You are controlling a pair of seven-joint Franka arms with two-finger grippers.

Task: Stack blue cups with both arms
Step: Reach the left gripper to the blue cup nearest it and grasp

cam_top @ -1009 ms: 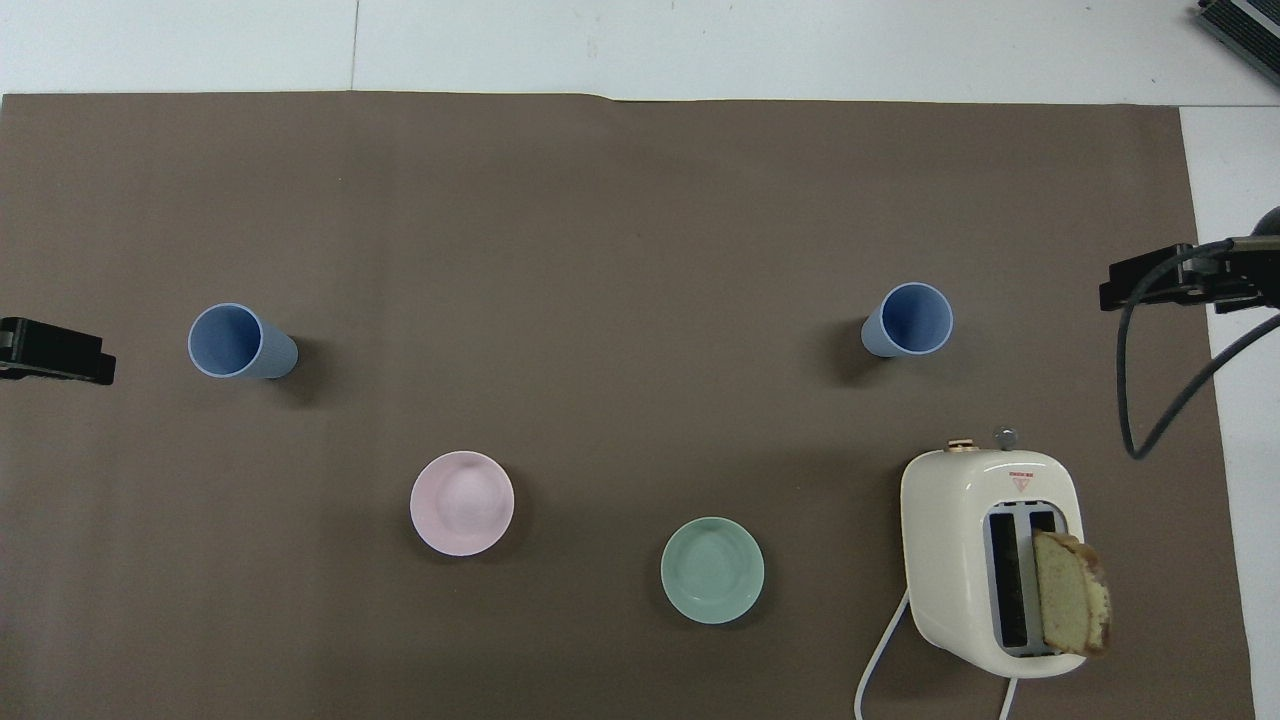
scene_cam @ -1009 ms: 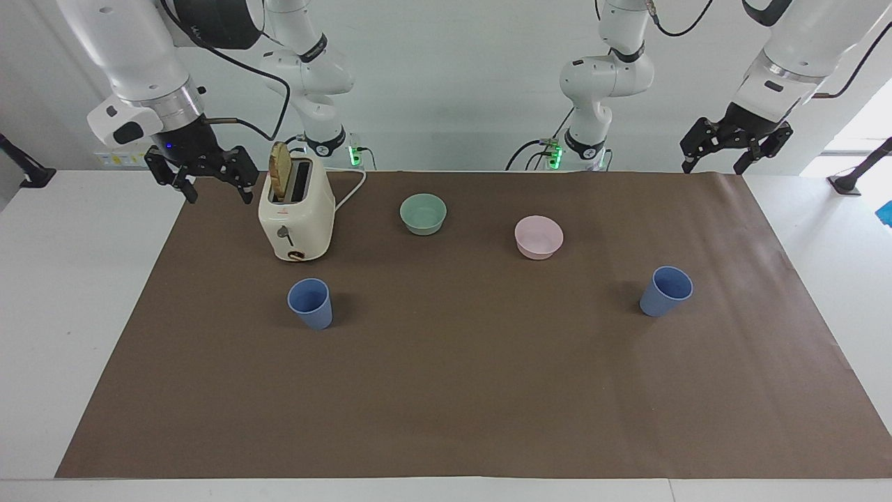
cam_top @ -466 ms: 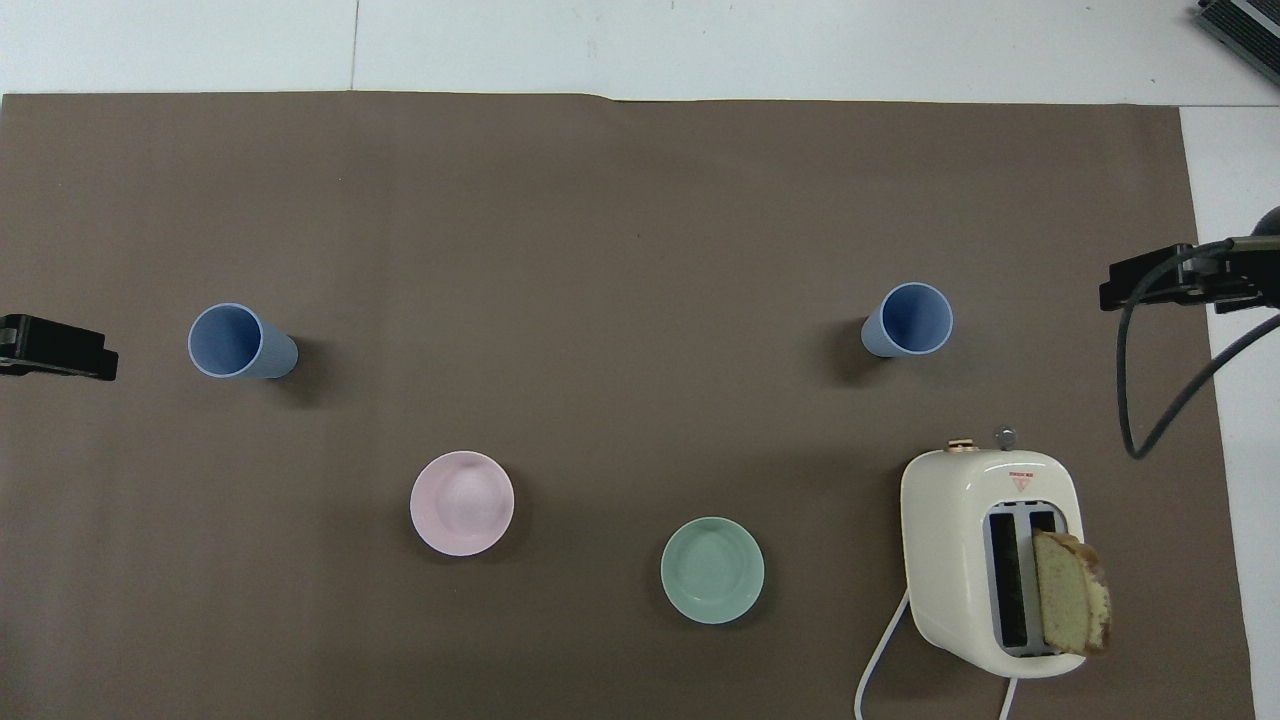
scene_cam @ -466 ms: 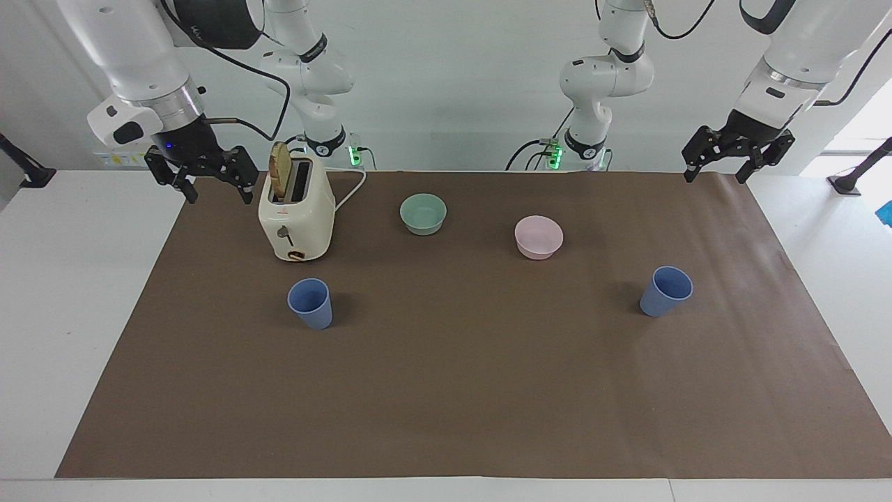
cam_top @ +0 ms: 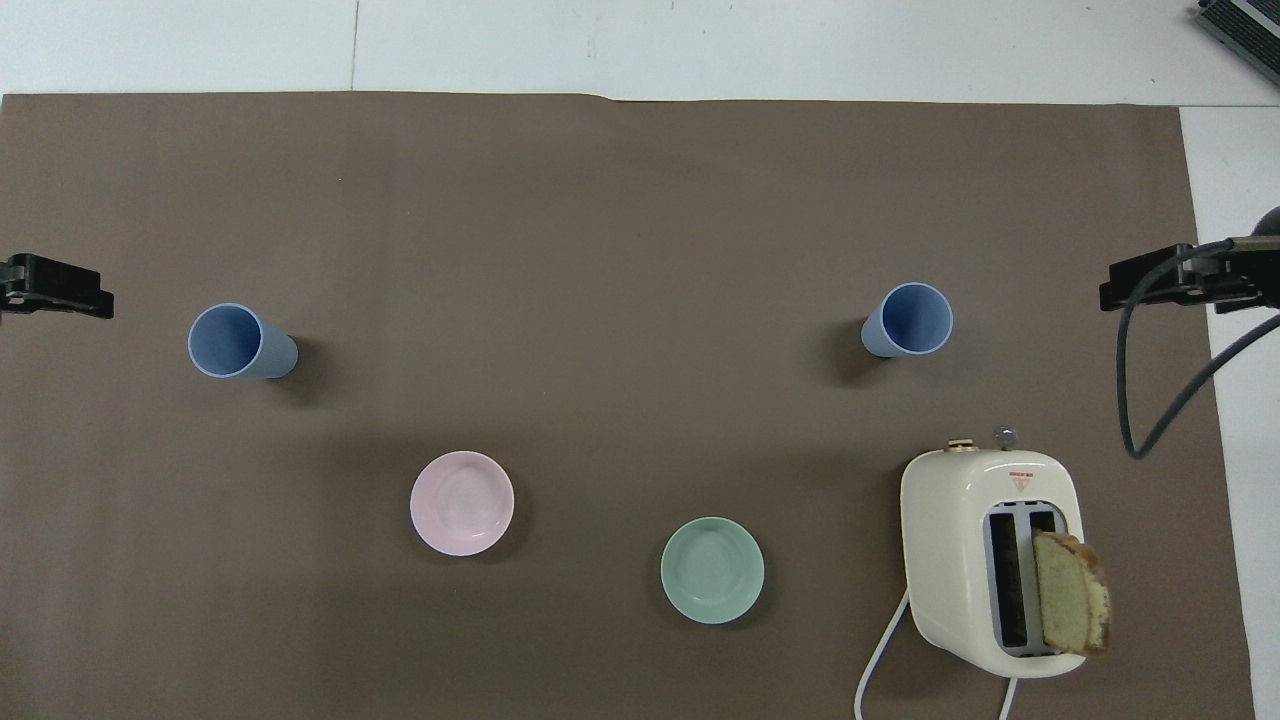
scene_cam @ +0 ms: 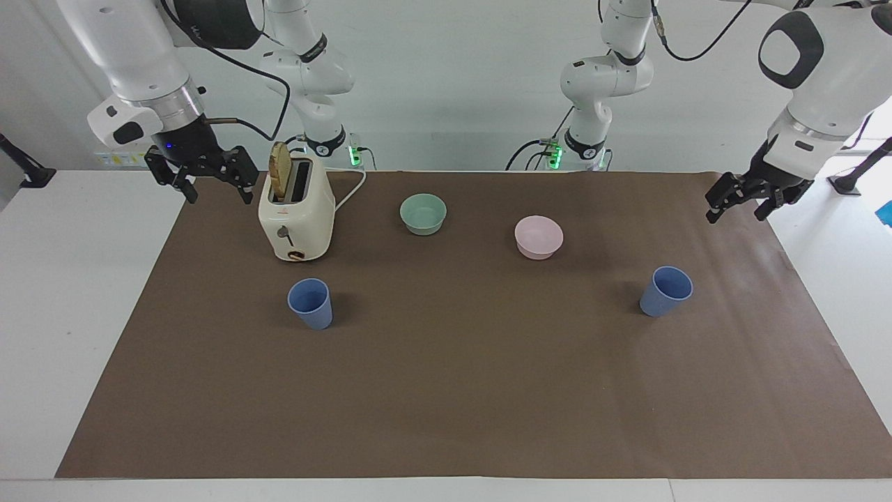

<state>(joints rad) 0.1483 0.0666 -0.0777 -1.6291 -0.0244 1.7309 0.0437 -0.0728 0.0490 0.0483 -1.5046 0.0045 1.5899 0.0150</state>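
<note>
Two blue cups stand upright and well apart on the brown mat — one near the toaster, the other toward the left arm's end. Left gripper hangs over the mat's edge, seemingly open and empty; right gripper open beside the toaster.

One camera looked from high across the table toward the robots. The other looked steeply down from above their end. Both covered the flat brown paper mat, turned half round.
</note>
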